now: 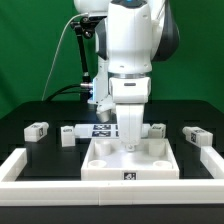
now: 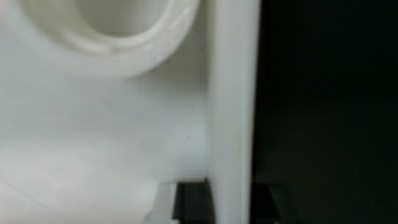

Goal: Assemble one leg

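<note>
Your end effector pinches the back rim of the large white square piece. No leg is being seated yet; next, slide the piece into the corner of the white frame.

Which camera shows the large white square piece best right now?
The exterior view: the whole square piece shows, rim included, with the gripper over it. The wrist view shows only a blurred patch of it with one round socket, beside its rim wall.
</note>
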Tool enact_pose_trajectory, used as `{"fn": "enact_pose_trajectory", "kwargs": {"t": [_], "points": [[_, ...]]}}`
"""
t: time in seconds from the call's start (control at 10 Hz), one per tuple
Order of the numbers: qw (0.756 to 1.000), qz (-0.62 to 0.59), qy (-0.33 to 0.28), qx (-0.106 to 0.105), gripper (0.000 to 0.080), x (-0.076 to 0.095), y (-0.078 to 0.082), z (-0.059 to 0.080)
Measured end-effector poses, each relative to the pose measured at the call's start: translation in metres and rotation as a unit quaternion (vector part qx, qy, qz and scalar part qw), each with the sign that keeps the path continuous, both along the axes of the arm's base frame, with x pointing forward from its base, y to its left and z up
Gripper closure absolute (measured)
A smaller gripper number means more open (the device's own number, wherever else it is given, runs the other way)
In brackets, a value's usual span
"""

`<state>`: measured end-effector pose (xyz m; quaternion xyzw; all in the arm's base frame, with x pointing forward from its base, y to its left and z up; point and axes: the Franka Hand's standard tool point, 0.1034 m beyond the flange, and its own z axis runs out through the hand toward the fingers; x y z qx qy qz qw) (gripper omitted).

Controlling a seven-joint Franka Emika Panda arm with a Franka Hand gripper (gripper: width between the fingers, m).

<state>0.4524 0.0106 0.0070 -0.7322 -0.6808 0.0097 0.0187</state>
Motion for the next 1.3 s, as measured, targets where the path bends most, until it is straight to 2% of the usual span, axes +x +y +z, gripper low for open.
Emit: {"fn": "enact_pose_trajectory", "kwargs": {"t": [0.2, 0.7, 0.9, 1.2, 1.3], "points": [[1.000, 0.006, -0.001, 0.001, 0.0739, 0.001, 0.004, 0.000], [0.999, 0.040, -0.008, 0.017, 0.0739, 0.025, 0.050, -0.001], [0.999, 0.046, -0.004, 0.019, 0.0739, 0.038, 0.059, -0.001], [1.000, 0.026, 0.004, 0.016, 0.0739, 0.038, 0.058, -0.002], [1.000, 0.026, 0.004, 0.016, 0.0628, 0.038, 0.058, -0.002]]}}
